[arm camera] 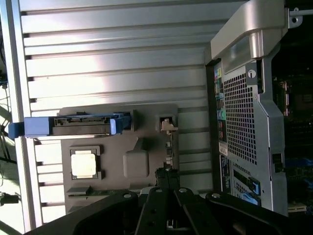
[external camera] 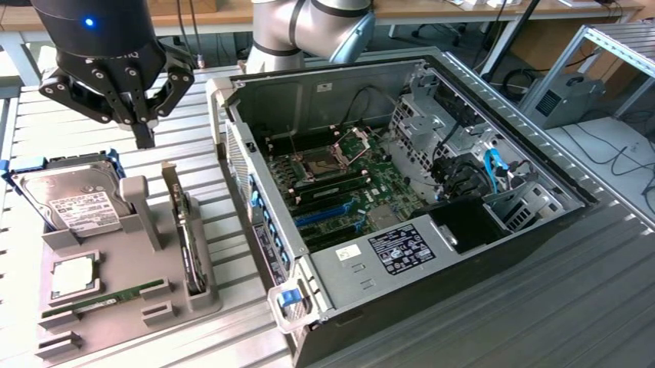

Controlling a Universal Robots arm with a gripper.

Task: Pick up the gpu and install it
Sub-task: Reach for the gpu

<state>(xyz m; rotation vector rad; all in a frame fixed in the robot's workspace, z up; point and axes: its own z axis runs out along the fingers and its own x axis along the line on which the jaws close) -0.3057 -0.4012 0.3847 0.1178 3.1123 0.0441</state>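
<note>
The pincer (external camera: 143,132) hangs pressed together, empty, over the grey tray (external camera: 133,261) on the desk (external camera: 573,307); the gpu (external camera: 185,230) stands on edge along the tray edge nearest the computer case (external camera: 409,192). Lowered this way, the pincer would likely ram the card's top edge rather than straddle it

1. The gripper (external camera: 144,138) hangs in the upper left of the exterior view, pointing straight down.
2. Its jaws are closed tight, tips meeting.
3. The arm's grey joint (external camera: 307,31) bends at the top centre.
</note>
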